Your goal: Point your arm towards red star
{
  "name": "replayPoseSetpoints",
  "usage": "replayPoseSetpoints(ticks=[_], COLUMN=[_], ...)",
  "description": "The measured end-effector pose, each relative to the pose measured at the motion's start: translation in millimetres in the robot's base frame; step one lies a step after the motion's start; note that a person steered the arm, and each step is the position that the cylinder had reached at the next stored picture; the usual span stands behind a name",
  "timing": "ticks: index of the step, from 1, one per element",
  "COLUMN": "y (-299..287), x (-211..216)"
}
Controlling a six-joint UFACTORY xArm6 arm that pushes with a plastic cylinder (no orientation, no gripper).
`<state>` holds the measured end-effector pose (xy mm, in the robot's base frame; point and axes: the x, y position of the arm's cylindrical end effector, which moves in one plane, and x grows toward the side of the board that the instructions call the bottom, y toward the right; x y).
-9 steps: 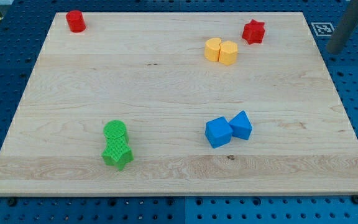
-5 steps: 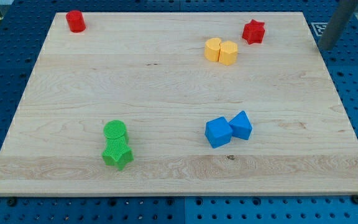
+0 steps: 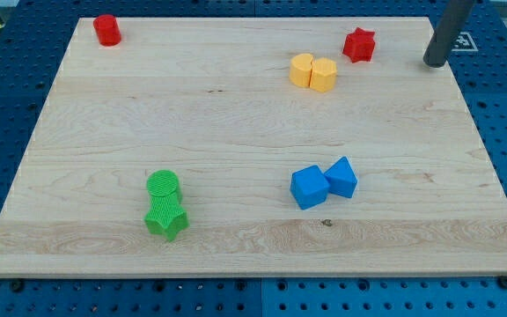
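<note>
The red star [image 3: 358, 45] lies near the board's top right corner. My tip [image 3: 434, 62] is at the board's right edge, to the right of the red star and a little lower, with a clear gap between them. The dark rod rises from it out of the view's top right.
Two yellow blocks [image 3: 312, 72] touch each other left of the star. A red cylinder [image 3: 106, 30] sits at the top left. A blue cube [image 3: 309, 187] and a blue block [image 3: 342, 177] touch at lower right of centre. A green cylinder [image 3: 163, 187] and green star [image 3: 167, 218] touch at lower left.
My tip has moved left from off the board's right side to its right edge, closer to the red star. No block has moved.
</note>
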<state>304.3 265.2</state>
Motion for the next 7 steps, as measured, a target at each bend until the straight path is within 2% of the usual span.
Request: replayPoseSetpoints(ticks=[2, 4, 7], y=[-20.2, -37.5, -62.9], x=[-3.6, -24.5, -24.5])
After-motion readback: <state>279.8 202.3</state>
